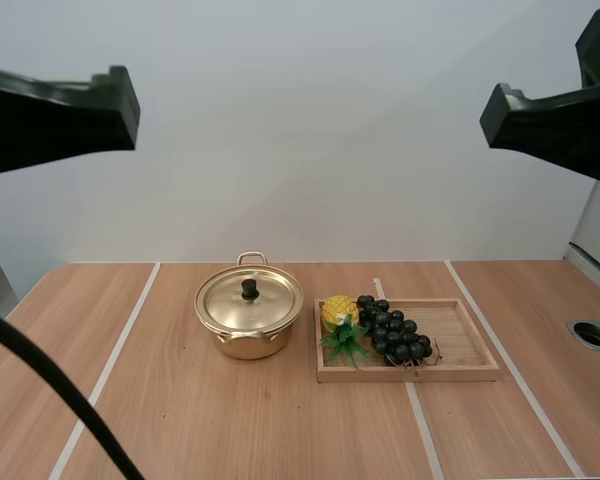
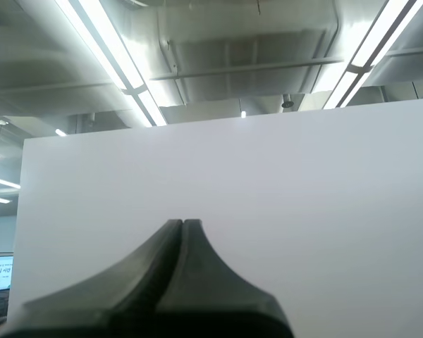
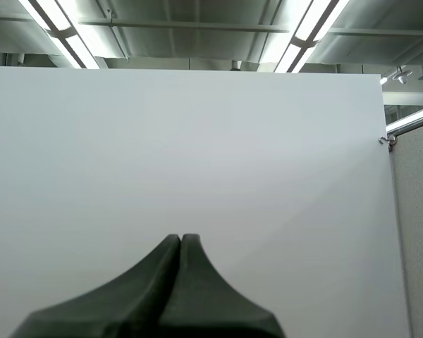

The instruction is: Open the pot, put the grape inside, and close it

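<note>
A golden pot (image 1: pixel 248 318) with its lid (image 1: pixel 249 298) on and a black knob stands at the middle of the table. Right of it, a bunch of dark grapes (image 1: pixel 392 328) lies in a wooden tray (image 1: pixel 470 345). My left gripper (image 1: pixel 128 105) hangs high above the table's left side, and my right gripper (image 1: pixel 490 115) high above its right side, both far from the pot. In the left wrist view my left gripper (image 2: pixel 182 224) is shut on nothing, its fingers together as one wedge. My right gripper (image 3: pixel 181 239) is likewise shut and holds nothing.
A small toy pineapple (image 1: pixel 341 322) with green leaves lies in the tray beside the grapes. White lines run across the wooden table. A round metal-rimmed hole (image 1: pixel 593 334) sits near the table's right edge.
</note>
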You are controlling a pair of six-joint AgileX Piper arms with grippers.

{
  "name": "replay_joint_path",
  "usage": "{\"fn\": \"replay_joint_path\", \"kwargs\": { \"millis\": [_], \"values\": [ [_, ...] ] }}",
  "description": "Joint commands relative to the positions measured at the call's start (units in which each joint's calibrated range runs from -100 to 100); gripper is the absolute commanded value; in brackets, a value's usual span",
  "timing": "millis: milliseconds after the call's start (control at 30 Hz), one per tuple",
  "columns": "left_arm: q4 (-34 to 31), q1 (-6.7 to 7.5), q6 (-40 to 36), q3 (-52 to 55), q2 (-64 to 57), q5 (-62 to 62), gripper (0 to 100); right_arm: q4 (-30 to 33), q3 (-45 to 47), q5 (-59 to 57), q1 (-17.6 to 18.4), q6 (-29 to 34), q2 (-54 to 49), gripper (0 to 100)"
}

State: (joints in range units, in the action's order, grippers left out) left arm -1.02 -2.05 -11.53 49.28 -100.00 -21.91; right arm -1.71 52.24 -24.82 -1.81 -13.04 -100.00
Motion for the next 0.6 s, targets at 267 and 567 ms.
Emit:
{"fn": "replay_joint_path", "kwargs": {
  "millis": [267, 567],
  "values": [
    [1.03, -0.1, -6.11, -7.37, 13.06, -4.0, 0, 1.71, -8.84, 2.84, -0.17, -0.37, 12.56, 0],
    [1.03, -0.1, -6.24, -24.34, 32.44, -15.24, 3, 1.71, -25.03, -4.49, -0.17, -0.37, 32.19, 0]
  ]
}}
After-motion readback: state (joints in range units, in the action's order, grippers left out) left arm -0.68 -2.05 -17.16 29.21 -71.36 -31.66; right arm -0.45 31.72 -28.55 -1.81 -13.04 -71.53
